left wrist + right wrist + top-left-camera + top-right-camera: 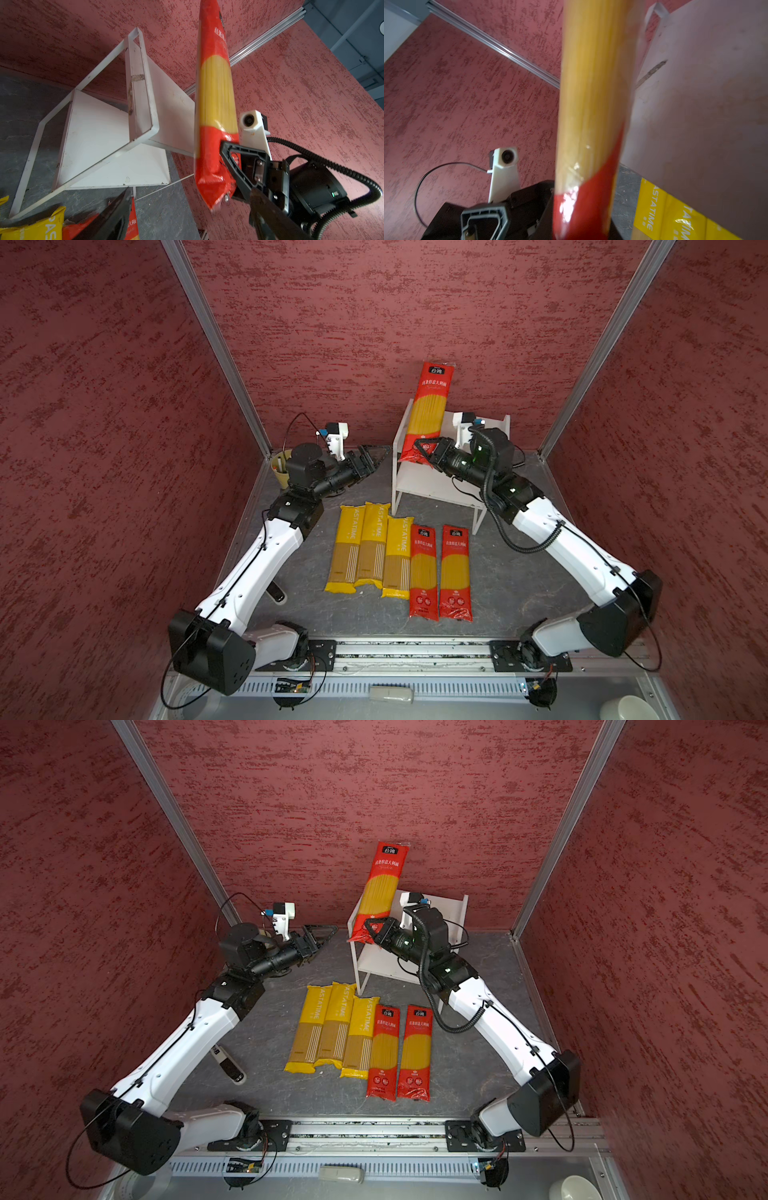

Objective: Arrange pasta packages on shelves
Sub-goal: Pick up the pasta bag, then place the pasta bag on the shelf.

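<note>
Left wrist view: my right gripper (225, 158) clamps the red spaghetti bag (216, 93) upright to shelve it; left gripper (380, 456) released.

Tabletop (498, 597): dark grey, mottled.
Rack (428, 483): white, two tiers, standing on its legs under the right gripper (422, 452), just beyond the tips of the left gripper (380, 458).
Yellow bags (372, 547): three, flat, edges overlapping, nearer the robot's base than both grippers.
Red bags (424, 572): two, flat, adjoining the yellow row on the right gripper's side.
Cup (280, 468): yellow, behind the left gripper.
</note>
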